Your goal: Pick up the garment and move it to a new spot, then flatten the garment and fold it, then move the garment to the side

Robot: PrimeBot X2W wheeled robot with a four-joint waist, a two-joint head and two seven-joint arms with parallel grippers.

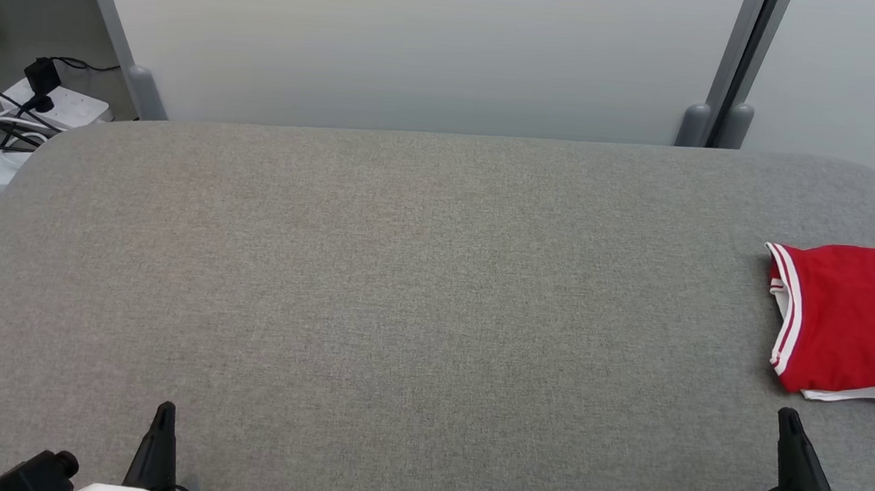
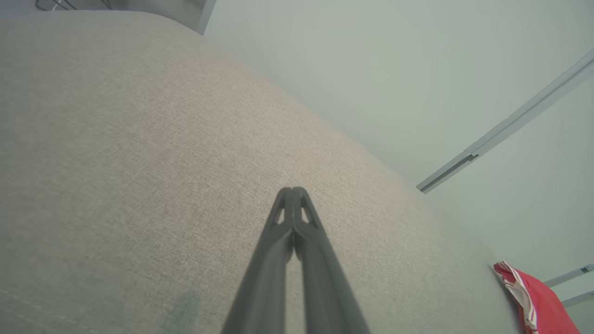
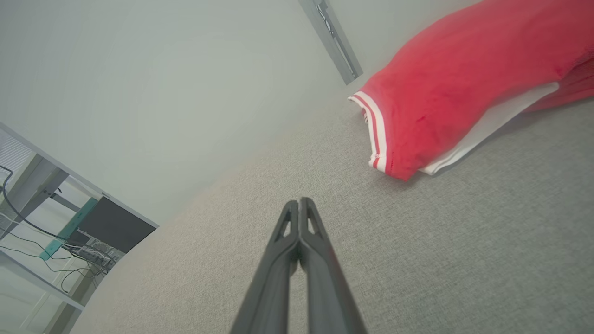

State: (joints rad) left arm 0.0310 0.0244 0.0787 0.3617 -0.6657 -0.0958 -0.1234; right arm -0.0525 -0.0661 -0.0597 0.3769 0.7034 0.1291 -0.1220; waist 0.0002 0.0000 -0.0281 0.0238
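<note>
The garment [image 1: 857, 321] is red with white striped trim and lies folded at the right edge of the grey table [image 1: 404, 274], partly cut off by the head view's edge. It also shows in the right wrist view as a red garment [image 3: 464, 79] and in the left wrist view as a red garment [image 2: 533, 299] far off. My right gripper [image 1: 789, 420] sits just in front of it, shut and empty, fingertips together [image 3: 297, 202]. My left gripper [image 1: 166, 410] rests near the front left, shut on nothing, tips pressed together [image 2: 293, 189].
Pale partition panels with grey posts [image 1: 718, 104] stand right behind the table. A power strip with black cables [image 1: 35, 101] lies beside the table at the far left. The table's corners are rounded.
</note>
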